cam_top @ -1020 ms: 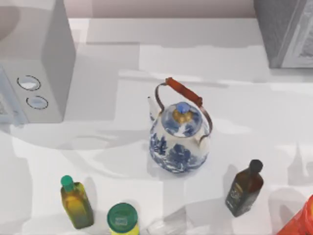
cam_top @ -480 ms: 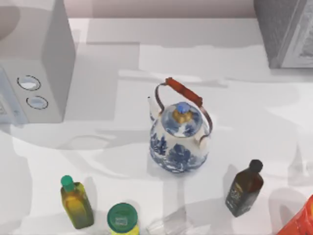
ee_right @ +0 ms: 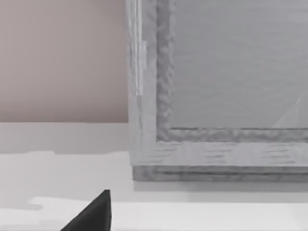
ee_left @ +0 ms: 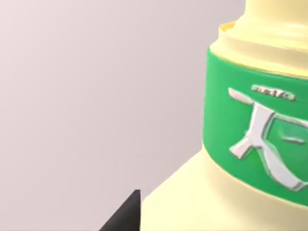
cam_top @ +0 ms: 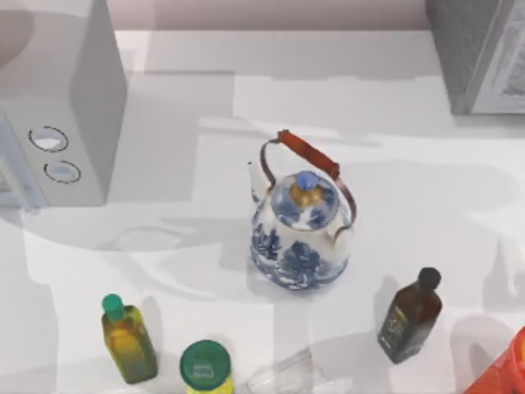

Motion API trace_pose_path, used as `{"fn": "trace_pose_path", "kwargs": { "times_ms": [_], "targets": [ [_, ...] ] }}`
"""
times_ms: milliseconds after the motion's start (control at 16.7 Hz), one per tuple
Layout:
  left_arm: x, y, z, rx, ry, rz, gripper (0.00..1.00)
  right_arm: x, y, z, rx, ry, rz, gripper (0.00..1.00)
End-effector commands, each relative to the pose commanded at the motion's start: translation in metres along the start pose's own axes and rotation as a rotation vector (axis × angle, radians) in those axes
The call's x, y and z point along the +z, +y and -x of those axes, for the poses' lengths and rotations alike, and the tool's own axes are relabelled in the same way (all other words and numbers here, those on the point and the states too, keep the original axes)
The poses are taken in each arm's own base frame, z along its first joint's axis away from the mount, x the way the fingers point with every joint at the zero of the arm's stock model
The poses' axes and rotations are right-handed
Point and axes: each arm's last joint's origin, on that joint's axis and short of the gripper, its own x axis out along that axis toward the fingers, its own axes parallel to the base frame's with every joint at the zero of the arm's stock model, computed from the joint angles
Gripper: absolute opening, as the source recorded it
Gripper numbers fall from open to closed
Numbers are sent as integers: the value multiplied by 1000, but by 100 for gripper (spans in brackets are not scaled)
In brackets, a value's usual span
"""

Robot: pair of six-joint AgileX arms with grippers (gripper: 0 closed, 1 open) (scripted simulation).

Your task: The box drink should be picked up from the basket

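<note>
The left wrist view looks from very close at the box drink [ee_left: 231, 192]: a pale-yellow body narrowing to a neck wrapped by a green band [ee_left: 255, 134] with raised silver lettering, and a paler cap starting above the band. A dark fingertip of the left end effector [ee_left: 126, 214] shows just beside the bottle's shoulder; whether that end effector is released or clenched on the bottle I cannot tell. From above, the white desk [cam_top: 394, 107] carries a blue-and-white teapot [cam_top: 300, 234] with a reddish-brown handle near the middle. At the near edge stand a small yellow-green bottle [cam_top: 128, 341] with a green cap on the left, a green round lid [cam_top: 205, 365] just right of it, a clear glass object [cam_top: 287, 377], and a dark brown bottle [cam_top: 410, 316] with a black cap toward the right. A red object [cam_top: 504, 369] sits at the near right corner. A grey microwave [cam_top: 57, 98] stands far left, and a grey cabinet [cam_top: 480, 53] far right. The right wrist view faces that cabinet's framed front [ee_right: 216, 86], with a dark fingertip of the right end effector [ee_right: 94, 214] at the edge; its state cannot be told either.
</note>
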Motion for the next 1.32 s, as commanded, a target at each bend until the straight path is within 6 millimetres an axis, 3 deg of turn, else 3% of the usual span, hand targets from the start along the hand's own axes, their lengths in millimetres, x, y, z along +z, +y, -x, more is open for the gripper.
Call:
{"fn": "trace_pose_path", "kwargs": {
  "times_ms": [360, 540, 780, 1080, 1320],
  "targets": [
    [-41, -51, 82, -1, 3, 5, 0, 0, 0, 0, 0, 0, 0, 100],
    [-82, -74, 129, 0, -3, 5, 0, 0, 0, 0, 0, 0, 0, 100],
    [-157, -93, 176, 5, -5, 7, 0, 0, 0, 0, 0, 0, 0, 100],
    [-247, -103, 198, 10, 2, 6, 0, 0, 0, 0, 0, 0, 0, 100],
    [-282, -105, 200, 10, 1, 4, 0, 0, 0, 0, 0, 0, 0, 100]
  ]
}}
